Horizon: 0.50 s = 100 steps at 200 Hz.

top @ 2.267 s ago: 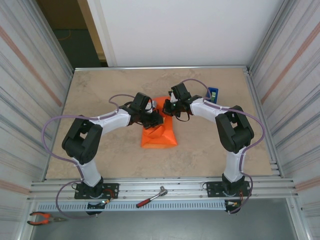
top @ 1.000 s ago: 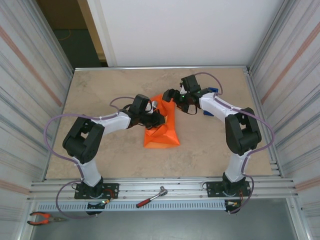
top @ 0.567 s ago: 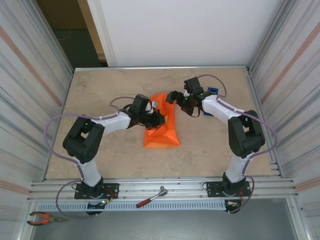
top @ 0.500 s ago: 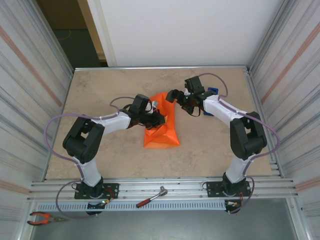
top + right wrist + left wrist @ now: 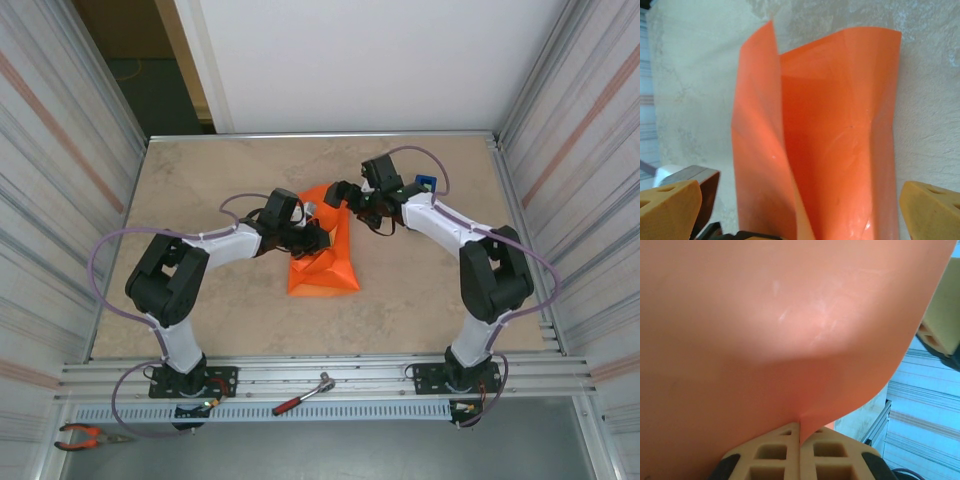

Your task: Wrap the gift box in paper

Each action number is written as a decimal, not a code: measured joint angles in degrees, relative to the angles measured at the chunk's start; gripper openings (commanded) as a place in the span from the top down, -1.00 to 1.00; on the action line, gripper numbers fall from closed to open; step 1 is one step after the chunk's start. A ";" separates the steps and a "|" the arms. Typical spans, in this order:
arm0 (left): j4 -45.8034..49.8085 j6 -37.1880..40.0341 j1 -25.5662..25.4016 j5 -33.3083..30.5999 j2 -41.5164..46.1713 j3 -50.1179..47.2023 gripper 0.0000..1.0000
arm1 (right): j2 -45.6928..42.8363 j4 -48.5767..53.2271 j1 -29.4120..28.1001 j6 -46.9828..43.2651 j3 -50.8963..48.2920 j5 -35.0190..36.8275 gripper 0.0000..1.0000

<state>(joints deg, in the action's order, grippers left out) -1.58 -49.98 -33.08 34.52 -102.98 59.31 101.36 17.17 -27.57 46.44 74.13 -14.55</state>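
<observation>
Tabletop is a beige, stone-look slab w/ faint mottling, framed by thin metal edging. Corrugated metal panels close in the L and R sides; a plain white wall stands at the back, w/ a dark doorway at far left. Along the near edge an aluminium rail carries both arm bases. A red-handled ratchet lies on the slotted strip just below it, and orange-handled pliers sit in the bottom-left corner. The blue tape dispenser is at the far right of the table, partly behind the right arm. The paper sits approx mid-table, crumpled into a rough upright wedge: flat at the near end, lifted at the far end. The left gripper is at the paper's left side, jaws closed tight on a raised edge. In the left wrist view the sheet rises straight out from between its pale fingers. The right gripper hovers at the far top of the paper, jaws spread wide, nothing held. In its wrist view the tan fingertips flank the folded sheet w/o touching it. The gift box can't be made out, so can't tell where it lies.
</observation>
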 measured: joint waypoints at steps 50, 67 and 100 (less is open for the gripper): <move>0.07 0.02 0.00 0.00 0.00 0.04 1.00 | 6.12 0.55 -1.07 0.04 -0.04 0.20 -0.90; 0.20 0.04 0.00 0.00 0.00 0.09 1.00 | 6.32 0.28 -1.05 0.11 -0.79 -0.04 -0.77; 0.46 0.46 0.00 0.20 0.00 0.31 0.83 | 6.32 -2.19 -0.55 1.11 -3.23 -1.60 -0.45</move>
<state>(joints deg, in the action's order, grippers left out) -1.13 -49.52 -33.08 34.72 -102.98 59.61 107.68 14.98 -28.12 47.55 70.89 -16.14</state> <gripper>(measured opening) 0.062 0.770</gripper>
